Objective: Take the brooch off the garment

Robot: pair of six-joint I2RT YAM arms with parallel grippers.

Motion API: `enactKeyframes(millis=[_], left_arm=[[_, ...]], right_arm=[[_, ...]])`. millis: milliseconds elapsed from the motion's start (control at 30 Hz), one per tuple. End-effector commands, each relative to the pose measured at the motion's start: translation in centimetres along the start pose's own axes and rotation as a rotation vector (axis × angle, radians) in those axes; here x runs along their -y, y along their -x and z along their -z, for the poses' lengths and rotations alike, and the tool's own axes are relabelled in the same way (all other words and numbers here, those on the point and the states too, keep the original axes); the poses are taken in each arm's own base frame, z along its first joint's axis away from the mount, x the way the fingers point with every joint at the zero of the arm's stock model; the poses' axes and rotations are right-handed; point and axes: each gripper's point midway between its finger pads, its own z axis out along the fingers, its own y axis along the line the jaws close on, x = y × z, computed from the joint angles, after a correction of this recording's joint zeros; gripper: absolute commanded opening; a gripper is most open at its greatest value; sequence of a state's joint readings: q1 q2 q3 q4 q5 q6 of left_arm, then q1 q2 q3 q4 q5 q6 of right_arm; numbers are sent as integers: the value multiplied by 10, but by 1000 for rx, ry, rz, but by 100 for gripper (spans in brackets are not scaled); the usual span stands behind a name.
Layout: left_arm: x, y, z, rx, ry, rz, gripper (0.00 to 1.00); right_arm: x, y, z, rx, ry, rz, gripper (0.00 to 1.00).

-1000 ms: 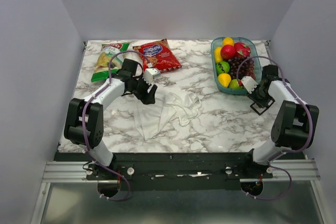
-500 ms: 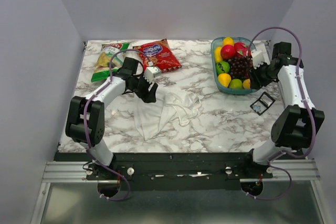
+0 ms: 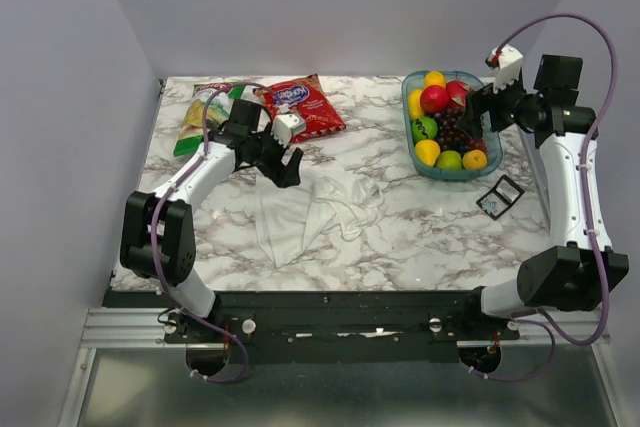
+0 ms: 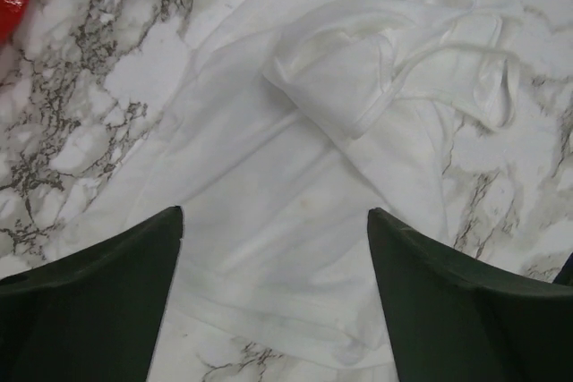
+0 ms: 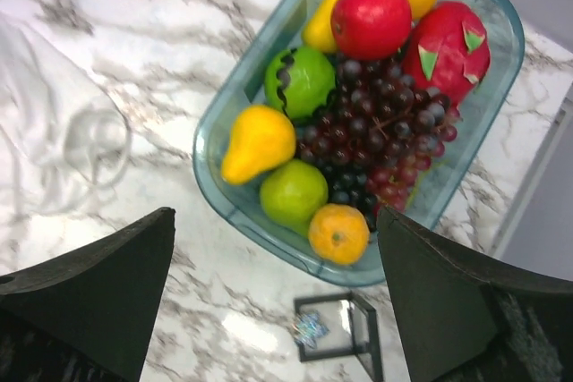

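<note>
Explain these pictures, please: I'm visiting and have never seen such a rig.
Two robot arms are bolted to a marble table, each ending in a two-finger gripper. One picture looks down from above; the other two come from cameras on the wrists. The left gripper hovers open over a white garment. The right gripper hangs open above a fruit tray. Neither holds anything. A green bag and a red bag lie at the back; the brooch sits in a black frame.
</note>
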State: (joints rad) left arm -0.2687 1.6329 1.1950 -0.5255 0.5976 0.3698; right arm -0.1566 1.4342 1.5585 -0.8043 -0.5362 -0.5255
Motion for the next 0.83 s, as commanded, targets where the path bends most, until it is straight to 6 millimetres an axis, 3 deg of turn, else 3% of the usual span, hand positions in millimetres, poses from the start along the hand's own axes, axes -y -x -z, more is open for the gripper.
enactKeyframes(millis=[0,67,100,167,200,233,300,367,400,433,500,633,800], left_arm=[[-31,61,38,113,218,50,99],[-46,68,52,117,276,93,99],[-53,79,63,132,298,102,99],[-67,89,80,170,334,162,99],[-83,100,100,218,375,188,99],[-92,105,110,243,397,208,99],[-109,124,136,316,448,251,99],[-131,130,161,360,516,288,99],[-134,144,171,398,537,283,99],[-154,140,192,419,605,304,99],[-165,151,210,463,650,288,99],[-173,158,224,443,682,234,99],[-195,147,227,361,769,250,99]], right_arm=[[13,67,1,156,-118,-164,100],[24,77,-4,155,-174,-242,100],[26,95,2,191,-189,-240,100],[33,109,-1,209,-206,-249,100],[32,115,-1,214,-203,-246,100],[35,139,12,268,-220,-228,100],[37,149,8,277,-211,-239,100],[37,166,13,318,-199,-240,100],[39,170,10,331,-195,-243,100],[38,174,10,344,-185,-239,100],[37,189,14,386,-161,-214,100],[53,200,8,408,-203,-186,100],[63,204,11,413,-254,-170,100]])
